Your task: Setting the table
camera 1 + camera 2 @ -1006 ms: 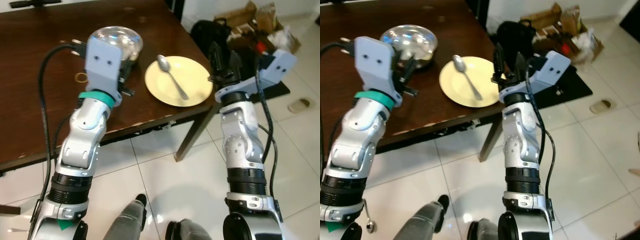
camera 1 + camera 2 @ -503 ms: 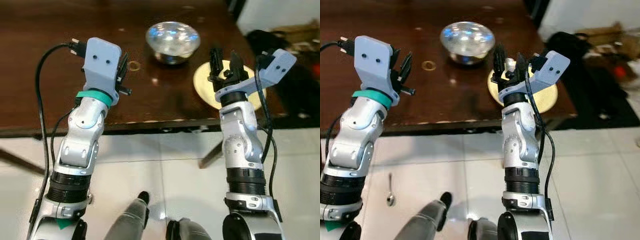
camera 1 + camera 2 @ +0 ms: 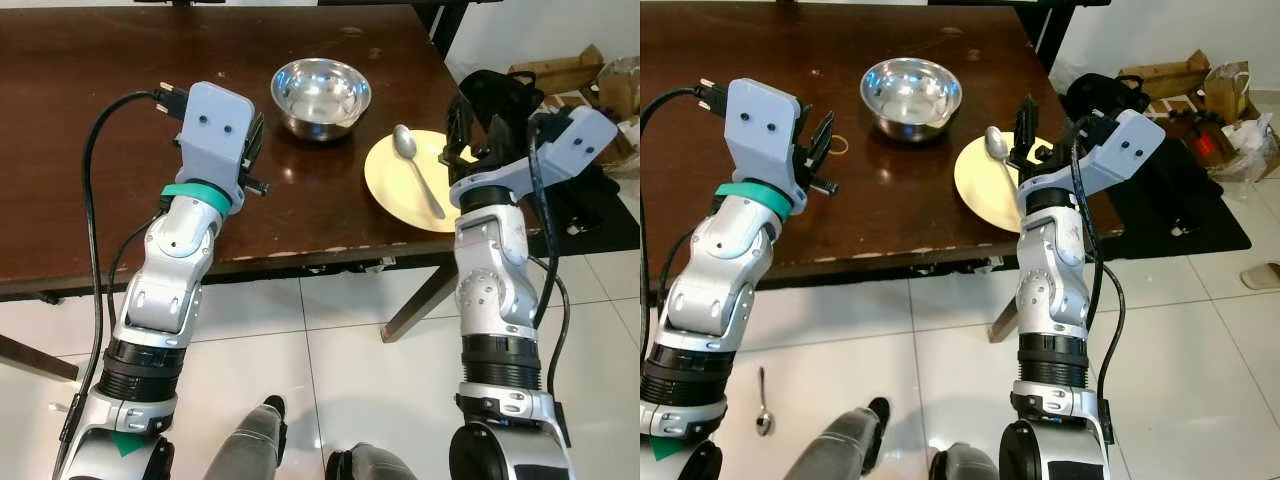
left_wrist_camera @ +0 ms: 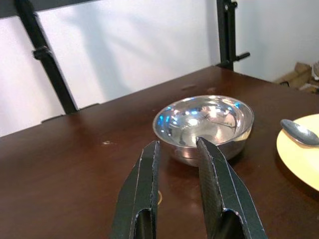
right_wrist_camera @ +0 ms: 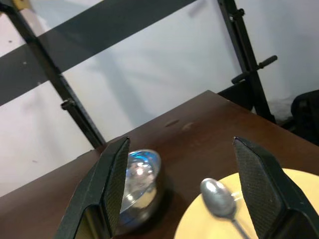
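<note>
The table (image 3: 90,120) carries a steel bowl (image 3: 320,96) near its far right corner; just beside it, toward the right edge, sits a yellow plate (image 3: 395,185) with a spoon (image 3: 418,172) lying across it, bowl end toward the far side, handle toward me; a second spoon (image 3: 763,402) lies on the floor below the table edge, by my left arm.

My left gripper (image 4: 177,152) hangs over the table short of the bowl, fingers a narrow gap apart and holding nothing; my right gripper (image 5: 177,164) hovers at the near right side of the plate, fingers spread wide, also empty.

Handling, as I judge it: the bowl is thin polished metal, light, rigid and slippery; the rim is the only sound hold, one finger inside and one outside; a hard pinch may make it skate on the wood. The plate looks stiff and possibly breakable; it lies flat, so its rim is the place to take it. The spoon is light, hard and slick; the middle of the handle gives the surest purchase, though it lies nearly flush with the plate.

A small ring (image 3: 837,145) lies on the wood near my left gripper.

No brand, label or legible writing on any item.
</note>
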